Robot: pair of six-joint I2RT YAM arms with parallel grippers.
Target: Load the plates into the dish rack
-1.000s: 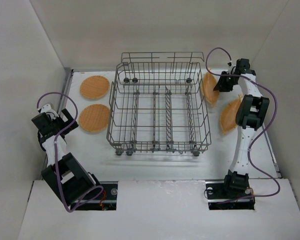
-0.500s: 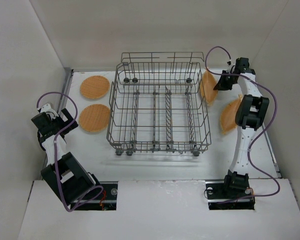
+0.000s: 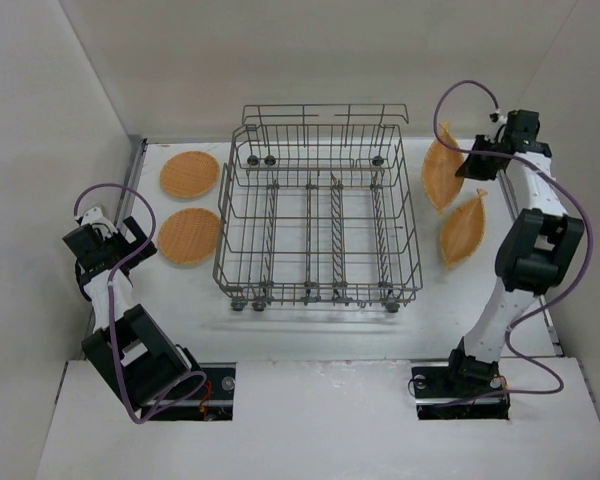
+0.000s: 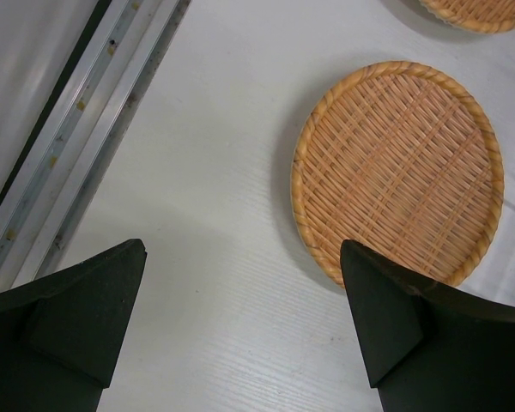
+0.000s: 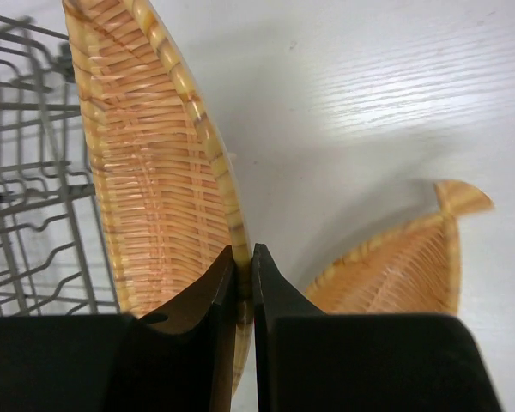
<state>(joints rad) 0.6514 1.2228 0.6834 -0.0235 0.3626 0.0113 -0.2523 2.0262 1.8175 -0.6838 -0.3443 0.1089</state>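
Observation:
My right gripper [image 3: 477, 162] [image 5: 245, 257] is shut on the rim of a woven orange plate [image 3: 439, 173] [image 5: 150, 163], which hangs tilted on edge in the air to the right of the dish rack [image 3: 318, 215] [image 5: 26, 172]. A second plate [image 3: 460, 229] [image 5: 395, 266] lies tilted on the table just below it. Two more plates lie flat left of the rack, one far [image 3: 190, 174] and one near [image 3: 189, 236] [image 4: 397, 168]. My left gripper [image 3: 130, 243] [image 4: 240, 296] stands open above bare table, beside the near left plate.
White walls enclose the table on three sides. A metal rail [image 3: 132, 170] [image 4: 77, 137] runs along the left edge. The grey wire rack fills the middle of the table with its tines upright.
The right gripper has closed on the plate's rim and raised it up and to the right, away from the rack's side. The left arm has not moved.

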